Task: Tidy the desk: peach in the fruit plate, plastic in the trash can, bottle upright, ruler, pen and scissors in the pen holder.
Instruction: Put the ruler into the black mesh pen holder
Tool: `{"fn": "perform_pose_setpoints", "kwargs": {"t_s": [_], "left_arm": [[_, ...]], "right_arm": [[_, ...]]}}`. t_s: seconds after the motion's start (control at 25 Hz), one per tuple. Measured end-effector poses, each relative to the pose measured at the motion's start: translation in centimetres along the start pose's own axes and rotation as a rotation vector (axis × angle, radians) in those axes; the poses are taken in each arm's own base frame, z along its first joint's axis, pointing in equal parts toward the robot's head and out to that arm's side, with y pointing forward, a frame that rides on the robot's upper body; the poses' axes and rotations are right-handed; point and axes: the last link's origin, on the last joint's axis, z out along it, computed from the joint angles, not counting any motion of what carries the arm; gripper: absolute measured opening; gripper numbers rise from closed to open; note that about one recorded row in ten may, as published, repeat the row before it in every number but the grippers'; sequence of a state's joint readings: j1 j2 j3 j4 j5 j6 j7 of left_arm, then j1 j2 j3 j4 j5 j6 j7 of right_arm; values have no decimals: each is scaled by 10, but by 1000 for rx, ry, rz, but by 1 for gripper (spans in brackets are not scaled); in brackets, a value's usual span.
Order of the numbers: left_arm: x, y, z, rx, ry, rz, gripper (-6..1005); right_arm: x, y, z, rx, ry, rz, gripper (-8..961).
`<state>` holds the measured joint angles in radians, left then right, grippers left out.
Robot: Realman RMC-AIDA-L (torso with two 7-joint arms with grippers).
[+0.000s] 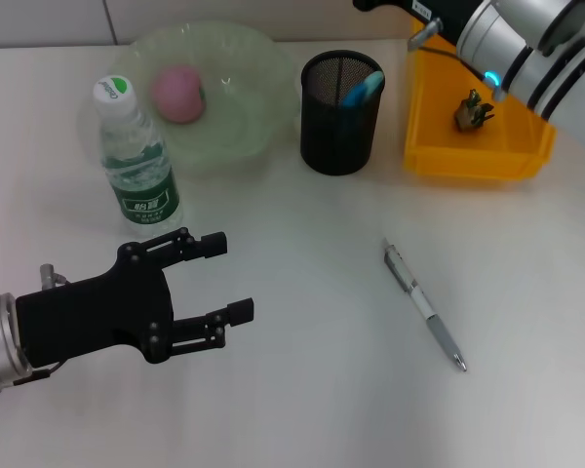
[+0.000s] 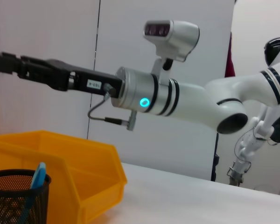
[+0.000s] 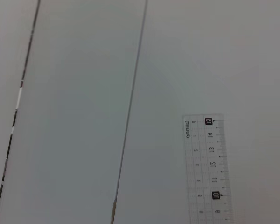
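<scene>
a: the left gripper (image 1: 232,278) is hovering at the lower left of the head frame, fingers spread wide with nothing between them, pointing toward the middle of the table (image 1: 302,390).

b: and the right gripper (image 2: 9,65)?

a: it's reaching up past the upper right corner of that frame, above the yellow bin (image 1: 424,156). i'm seeing a clear ruler (image 3: 209,170) in its wrist view against the wall, so it seems to be carrying that, with its fingers partly closed on it.

b: what's left?

a: the pen (image 1: 424,307) is lying at centre right, well apart from both arms. the peach (image 1: 178,94) is sitting in the fruit plate (image 1: 244,132), the bottle (image 1: 136,161) is standing upright at upper left, and the pen holder (image 1: 341,112) at top centre already has something blue in it.

b: what's worrying you?

a: the ruler is long and slick; lowered at a slant, it could be catching the mesh rim and tipping the holder. and the left arm is sitting close beside the bottle, so a swing could be knocking it over.
</scene>
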<state>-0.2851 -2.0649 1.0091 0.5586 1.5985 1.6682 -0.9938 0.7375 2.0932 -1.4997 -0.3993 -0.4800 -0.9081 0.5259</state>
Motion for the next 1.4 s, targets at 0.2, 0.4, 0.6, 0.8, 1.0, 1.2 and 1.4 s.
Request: {"fn": "perform_pose_setpoints", "kwargs": {"t_s": [0.2, 0.4, 0.6, 0.8, 1.0, 1.2, 1.4], "left_arm": [[-2, 2, 0, 6, 12, -22, 802], [-3, 2, 1, 9, 20, -36, 802], [-3, 2, 1, 8, 22, -36, 802], [-2, 2, 2, 8, 26, -35, 802], [-1, 2, 2, 6, 32, -34, 802], [-1, 3, 2, 2, 36, -28, 802], [-1, 3, 2, 0, 37, -26, 802]], "right_arm": [[11, 10, -5, -19, 30, 61, 383], [21, 13, -10, -20, 68, 113, 383], [30, 12, -15, -9, 98, 119, 382], [34, 11, -17, -2, 114, 124, 383], [40, 11, -20, 1, 138, 128, 382], [43, 10, -21, 10, 156, 126, 384], [44, 12, -21, -1, 162, 118, 386]]}}
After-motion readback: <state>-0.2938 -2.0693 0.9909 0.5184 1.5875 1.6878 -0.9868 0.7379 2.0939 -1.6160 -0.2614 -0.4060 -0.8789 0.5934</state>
